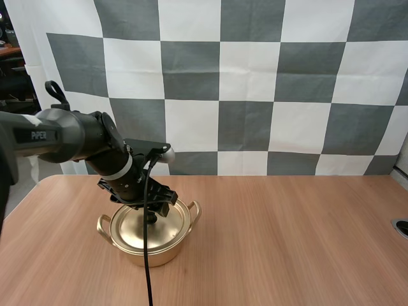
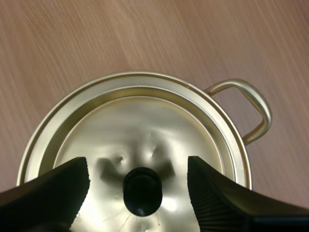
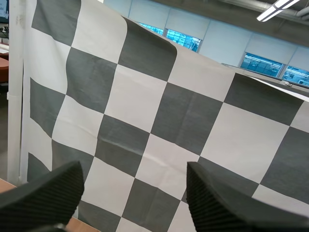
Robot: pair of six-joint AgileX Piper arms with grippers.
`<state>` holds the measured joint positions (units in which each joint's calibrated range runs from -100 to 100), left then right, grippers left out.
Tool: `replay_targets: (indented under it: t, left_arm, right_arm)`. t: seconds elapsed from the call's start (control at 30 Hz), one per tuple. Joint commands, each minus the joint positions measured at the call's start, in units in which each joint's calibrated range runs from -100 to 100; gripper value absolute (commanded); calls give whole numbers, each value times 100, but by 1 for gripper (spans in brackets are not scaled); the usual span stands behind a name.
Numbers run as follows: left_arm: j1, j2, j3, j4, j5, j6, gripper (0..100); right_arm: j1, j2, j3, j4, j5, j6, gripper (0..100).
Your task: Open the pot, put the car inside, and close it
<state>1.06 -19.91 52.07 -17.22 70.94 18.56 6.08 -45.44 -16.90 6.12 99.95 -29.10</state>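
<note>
From above, the left gripper [image 1: 152, 205] hangs over the lidded pot [image 1: 152, 237] on the table [image 1: 287, 242]. Its wrist view shows the fingers [image 2: 212, 198] apart and empty, flanking the knob [image 2: 142, 190]. The opening step seems in hand, and pinching the knob comes next. The right gripper [image 3: 134, 179] gapes, empty.

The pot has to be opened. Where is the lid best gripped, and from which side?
Grip the black knob at the centre of the lid, from straight above. The lid lies flat on the pot, its smooth dome offering no other hold; the open left end effector straddles the knob.
</note>
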Motion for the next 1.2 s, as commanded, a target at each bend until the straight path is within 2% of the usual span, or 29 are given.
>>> replay_targets:
  t: [0.0, 0.4, 0.57, 0.77, 0.8, 0.83, 0.87, 0.9, 1.03, 1.17]
  left_arm:
    - [-6, -13, -4, -8, -10, 59, 100]
    - [-6, -13, -168, -61, 102, 4, 100]
    - [-6, -140, -1107, 109, 1079, -220, 100]
    - [-6, -854, -2493, 144, 2111, -354, 99]
    - [-6, -974, -2606, 144, 2139, -434, 80]
    - [-6, -1172, -2733, 171, 2109, -625, 44]
    - [2, -1306, -2779, 196, 2029, -857, 16]
    - [2, -1486, -2816, 231, 1936, -1026, 1]
    - [2, -2063, -2845, 266, 1856, -818, 0]
    - [2, -2615, -2845, 472, 1856, -976, 0]
  right_arm:
    - [-4, -1, 4, 25, 5, -9, 100]
    - [-4, -1, 4, 36, 5, -9, 100]
    - [-4, -1, 4, 2, 5, -9, 100]
    - [-4, -1, 4, -207, 5, -9, 100]
    - [-4, -1, 4, -207, 5, -9, 100]
    - [-4, -1, 4, -192, 5, -9, 100]
    - [-4, -1, 4, -192, 5, -9, 100]
    - [-4, -1, 4, -192, 5, -9, 100]
    - [-4, -1, 4, -192, 5, -9, 100]
    - [-4, -14, 4, -194, 5, 3, 100]
